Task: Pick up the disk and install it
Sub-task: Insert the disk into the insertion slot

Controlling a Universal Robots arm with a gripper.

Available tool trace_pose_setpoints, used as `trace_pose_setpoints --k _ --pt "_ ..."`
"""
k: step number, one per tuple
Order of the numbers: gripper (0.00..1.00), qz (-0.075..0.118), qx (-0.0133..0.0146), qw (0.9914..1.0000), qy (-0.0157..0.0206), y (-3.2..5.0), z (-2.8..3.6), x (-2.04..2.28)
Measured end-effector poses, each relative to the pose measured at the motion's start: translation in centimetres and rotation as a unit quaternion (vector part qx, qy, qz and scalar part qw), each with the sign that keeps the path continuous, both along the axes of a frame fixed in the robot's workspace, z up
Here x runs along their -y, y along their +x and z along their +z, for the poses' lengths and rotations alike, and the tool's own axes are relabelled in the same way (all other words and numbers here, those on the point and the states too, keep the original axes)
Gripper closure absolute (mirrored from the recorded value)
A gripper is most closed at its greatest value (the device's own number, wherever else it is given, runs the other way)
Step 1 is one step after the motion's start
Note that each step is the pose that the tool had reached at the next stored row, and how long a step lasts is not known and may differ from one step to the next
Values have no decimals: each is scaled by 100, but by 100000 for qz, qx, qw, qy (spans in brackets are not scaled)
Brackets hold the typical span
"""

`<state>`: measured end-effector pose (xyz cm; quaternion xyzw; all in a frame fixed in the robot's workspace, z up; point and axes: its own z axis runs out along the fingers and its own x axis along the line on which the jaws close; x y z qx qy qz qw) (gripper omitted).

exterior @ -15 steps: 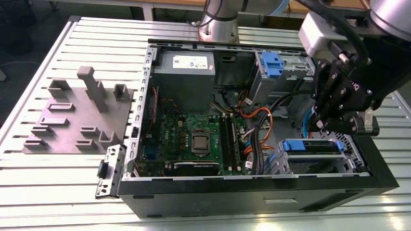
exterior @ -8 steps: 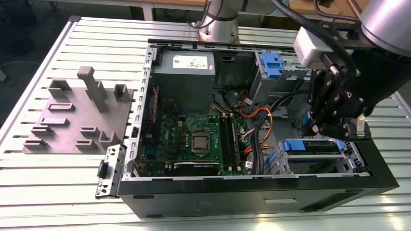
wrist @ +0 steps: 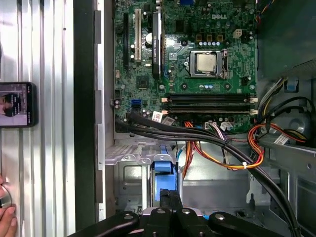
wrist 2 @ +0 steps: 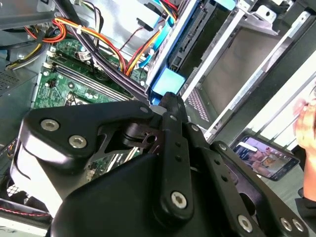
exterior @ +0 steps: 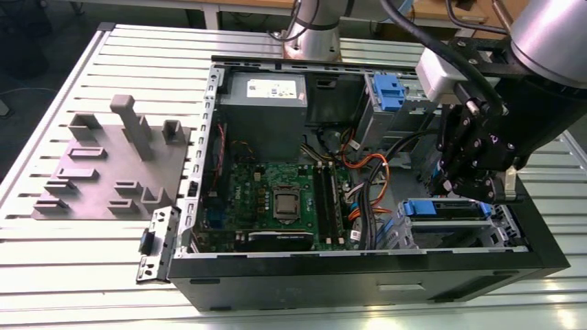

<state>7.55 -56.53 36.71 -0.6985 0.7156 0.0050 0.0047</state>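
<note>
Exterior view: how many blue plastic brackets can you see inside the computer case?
2. One blue bracket stands up near the grey power supply; the other sits at the drive bay under the arm. The arm may hide more.

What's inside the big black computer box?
Inside the computer case sit a green motherboard, a grey power supply, orange cables and a blue-framed disk under the end effector, which covers part of the bay.

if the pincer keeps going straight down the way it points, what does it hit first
Most likely the disk's blue bracket in the drive cage: in both wrist views the pincer points right at it. Depth is unclear, so contact cannot be judged.
</note>
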Motion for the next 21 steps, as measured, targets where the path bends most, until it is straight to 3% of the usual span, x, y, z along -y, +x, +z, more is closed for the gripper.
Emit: trace_pose_setpoints --k 13,21 --pt "89 0 1 100000 13 0 -5 0" --pt "89 -5 3 100000 0 9 -105 2"
